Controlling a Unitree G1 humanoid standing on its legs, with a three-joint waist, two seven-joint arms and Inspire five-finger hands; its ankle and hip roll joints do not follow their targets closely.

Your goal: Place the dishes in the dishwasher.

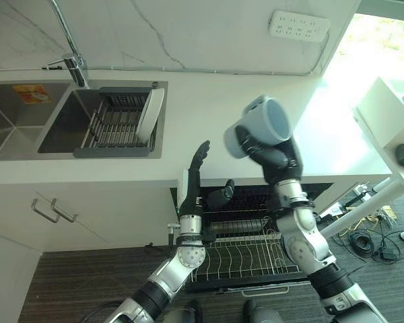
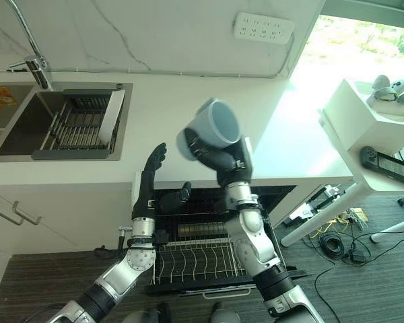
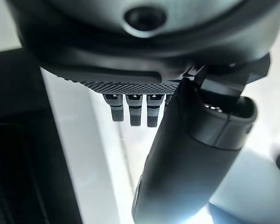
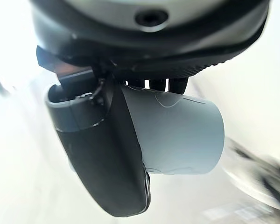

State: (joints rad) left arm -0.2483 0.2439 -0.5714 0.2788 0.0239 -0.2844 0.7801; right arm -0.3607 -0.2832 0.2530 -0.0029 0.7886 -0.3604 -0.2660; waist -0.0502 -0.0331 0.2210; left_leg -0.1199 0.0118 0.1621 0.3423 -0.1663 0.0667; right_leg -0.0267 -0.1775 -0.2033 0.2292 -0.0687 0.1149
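My right hand (image 1: 273,156) is shut on a pale blue-grey mug (image 1: 259,126), held high above the white counter (image 1: 209,121) with its mouth tilted toward the right. The right wrist view shows the thumb (image 4: 102,158) wrapped across the mug (image 4: 177,135). My left hand (image 1: 194,176) stands upright and open at the counter's front edge, holding nothing. Below both hands the dishwasher's wire rack (image 1: 246,252) is pulled out. A white plate (image 1: 150,113) leans on edge in the sink's drying rack (image 1: 118,124).
A steel sink (image 1: 27,121) with a tap (image 1: 71,64) lies at the back left. A wall socket strip (image 1: 298,25) sits on the marble backsplash. A white side table (image 2: 370,121) stands at the right, with cables on the floor beneath it.
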